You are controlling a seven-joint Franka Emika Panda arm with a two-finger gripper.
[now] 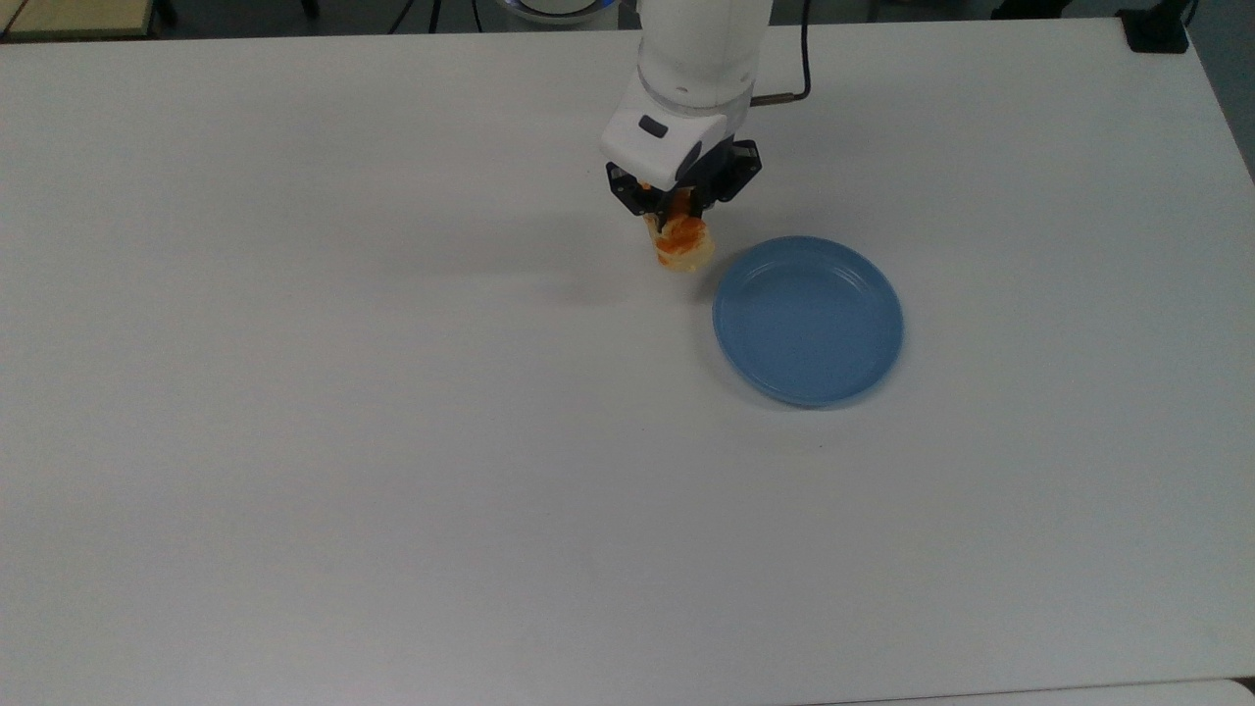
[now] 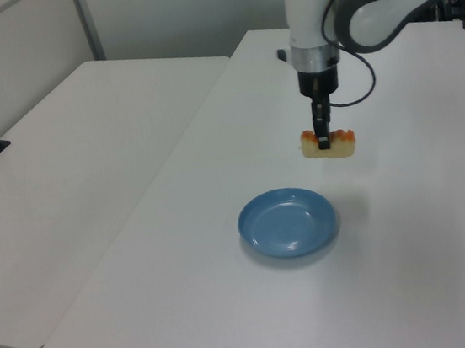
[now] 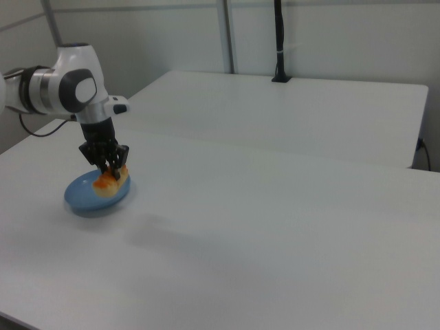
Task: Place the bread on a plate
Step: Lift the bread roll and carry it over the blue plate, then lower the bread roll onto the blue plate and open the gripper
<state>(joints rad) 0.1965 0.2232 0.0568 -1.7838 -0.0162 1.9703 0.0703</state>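
The carry is under way; the gripper (image 2: 323, 141) is clamped on the bread (image 2: 328, 146), which hangs clear of the white desk (image 1: 392, 441) just beside the blue plate (image 1: 808, 321), on the side toward the desk's arm-side edge; the pincer grips its middle from above; next, as I judge, it must travel over the plate's centre, lower, then release.
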